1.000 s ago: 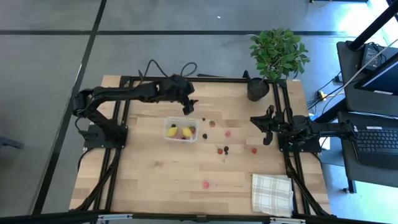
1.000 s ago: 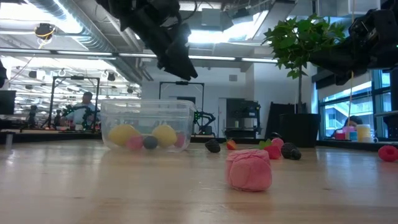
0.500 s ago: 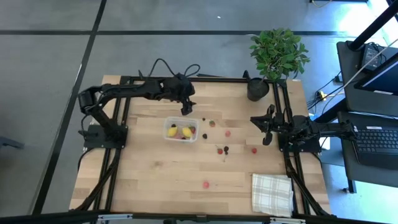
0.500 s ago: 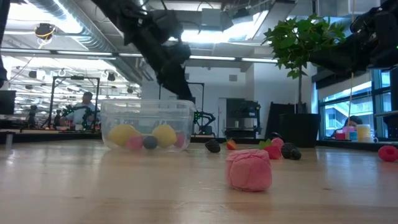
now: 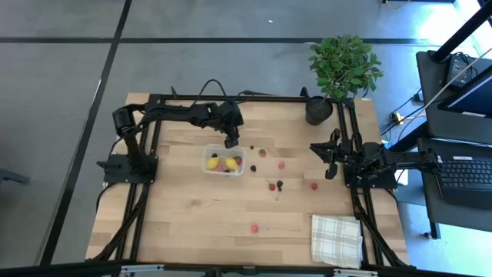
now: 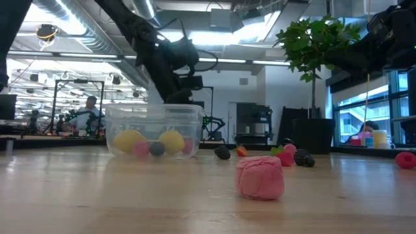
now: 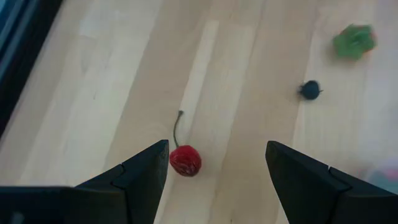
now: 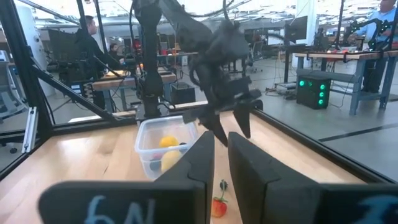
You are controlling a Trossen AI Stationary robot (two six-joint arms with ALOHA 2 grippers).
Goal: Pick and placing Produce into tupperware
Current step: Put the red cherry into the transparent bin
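The clear tupperware (image 5: 223,162) stands mid-table and holds two yellow lemons, a pink ball and a dark ball (image 6: 156,148). My left gripper (image 5: 231,141) hangs open just beyond the tub's far right corner, low over the wood. In the left wrist view its fingers (image 7: 217,146) stand either side of a red cherry (image 7: 185,160) with a stem; a dark berry (image 7: 310,89) lies farther off. More produce lies loose to the right of the tub (image 5: 274,185), and one pink piece lies nearer (image 5: 254,228). My right gripper (image 5: 329,158) waits at the right edge, its fingers a narrow gap apart (image 8: 221,140).
A potted plant (image 5: 342,65) stands at the far right corner and a checked cloth (image 5: 336,238) lies at the near right corner. Bare wood stretches left of the tub and along the near edge. People work at benches in the room beyond.
My left gripper has come down from well above the tub to just above the table behind it, shifting a little toward the near edge. The arm's shoulder has swung along with it. The tub, the produce and my right arm have stayed put.
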